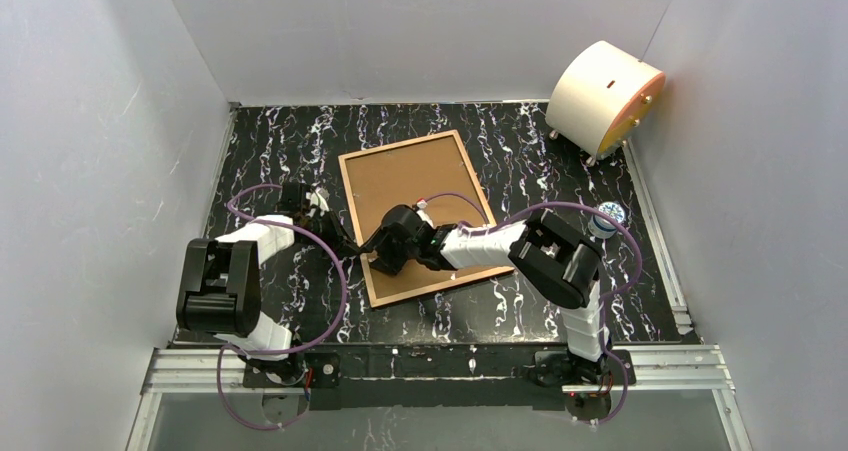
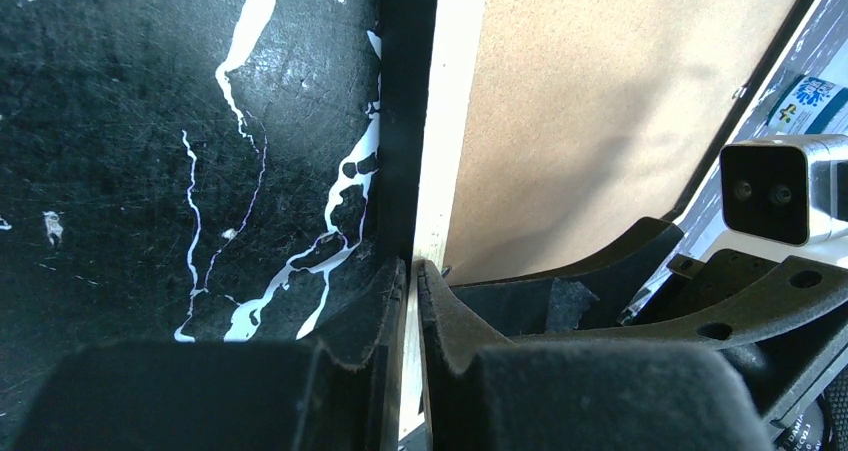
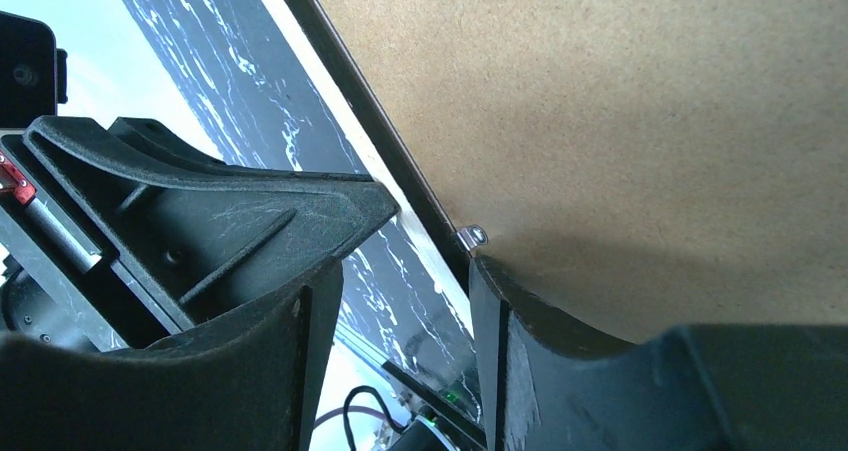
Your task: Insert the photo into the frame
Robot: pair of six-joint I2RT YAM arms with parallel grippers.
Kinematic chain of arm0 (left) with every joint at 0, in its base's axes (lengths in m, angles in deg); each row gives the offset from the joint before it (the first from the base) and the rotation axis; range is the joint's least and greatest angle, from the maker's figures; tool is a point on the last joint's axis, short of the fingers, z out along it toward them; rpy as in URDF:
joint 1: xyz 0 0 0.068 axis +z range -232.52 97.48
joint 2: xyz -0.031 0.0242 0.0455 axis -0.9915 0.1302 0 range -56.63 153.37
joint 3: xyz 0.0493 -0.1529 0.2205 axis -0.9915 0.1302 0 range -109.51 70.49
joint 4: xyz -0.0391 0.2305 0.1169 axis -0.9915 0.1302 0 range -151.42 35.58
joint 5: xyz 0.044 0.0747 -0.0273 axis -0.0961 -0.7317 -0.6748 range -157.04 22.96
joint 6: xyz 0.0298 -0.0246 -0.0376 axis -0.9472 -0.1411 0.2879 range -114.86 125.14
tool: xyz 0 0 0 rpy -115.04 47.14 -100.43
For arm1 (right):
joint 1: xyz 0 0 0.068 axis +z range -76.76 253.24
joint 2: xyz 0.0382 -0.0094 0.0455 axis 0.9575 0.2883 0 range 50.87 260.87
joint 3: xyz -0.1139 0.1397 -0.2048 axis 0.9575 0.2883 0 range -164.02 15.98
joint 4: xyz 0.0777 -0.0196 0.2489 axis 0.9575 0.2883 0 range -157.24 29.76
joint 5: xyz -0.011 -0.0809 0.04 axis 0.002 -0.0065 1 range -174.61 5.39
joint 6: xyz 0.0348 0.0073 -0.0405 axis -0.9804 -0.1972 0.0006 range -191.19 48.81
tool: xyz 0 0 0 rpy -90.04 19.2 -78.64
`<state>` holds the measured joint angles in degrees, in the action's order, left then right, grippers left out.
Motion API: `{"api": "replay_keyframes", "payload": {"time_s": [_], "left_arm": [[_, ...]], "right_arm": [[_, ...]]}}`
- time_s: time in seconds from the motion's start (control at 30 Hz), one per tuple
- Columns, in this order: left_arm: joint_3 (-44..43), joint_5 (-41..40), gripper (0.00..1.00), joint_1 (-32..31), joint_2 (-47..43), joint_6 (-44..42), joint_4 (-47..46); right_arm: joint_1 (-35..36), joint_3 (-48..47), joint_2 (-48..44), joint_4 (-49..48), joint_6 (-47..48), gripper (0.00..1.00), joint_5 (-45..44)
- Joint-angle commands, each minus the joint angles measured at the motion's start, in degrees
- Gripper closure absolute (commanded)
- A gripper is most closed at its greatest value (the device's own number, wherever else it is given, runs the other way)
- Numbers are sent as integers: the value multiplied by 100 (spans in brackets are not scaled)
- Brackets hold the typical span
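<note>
The frame (image 1: 400,143) lies flat on the black marbled table with its light wood rim up and a brown backing board (image 1: 410,186) inside it. My left gripper (image 1: 352,248) is at the frame's near-left rim, shut on the pale wood edge (image 2: 440,121), which runs between its tips (image 2: 411,271). My right gripper (image 1: 383,261) hovers over the same corner and is open (image 3: 400,271). One of its fingers rests on the backing board (image 3: 620,101) beside a small metal clip (image 3: 472,236); the other hangs outside the rim. The photo is hidden.
A white drum with an orange face (image 1: 603,96) stands at the back right corner. A small blue-and-white item (image 1: 607,218) lies by the right wall. White walls enclose the table on three sides. The two grippers crowd together at the frame's near-left corner.
</note>
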<state>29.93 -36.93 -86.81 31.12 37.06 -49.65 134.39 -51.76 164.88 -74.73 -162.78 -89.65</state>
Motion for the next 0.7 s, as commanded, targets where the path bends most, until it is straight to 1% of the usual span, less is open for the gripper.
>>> {"api": "replay_keyframes", "payload": {"time_s": [0.0, 0.07, 0.23, 0.57, 0.67], "left_arm": [[269, -447, 100, -98, 124, -222, 415], [263, -473, 100, -98, 121, -237, 422], [230, -542, 100, -98, 126, -273, 493], [271, -454, 100, -98, 199, -239, 441], [243, -515, 100, -98, 215, -269, 501]], "right_arm": [[-23, -211, 419, -387, -221, 39, -234], [-24, -250, 401, -390, -93, 35, -294], [-22, -285, 192, -293, 303, 26, -771], [-24, -353, 303, -443, 115, 25, -685], [-24, -345, 330, -576, 219, 20, -667]]}}
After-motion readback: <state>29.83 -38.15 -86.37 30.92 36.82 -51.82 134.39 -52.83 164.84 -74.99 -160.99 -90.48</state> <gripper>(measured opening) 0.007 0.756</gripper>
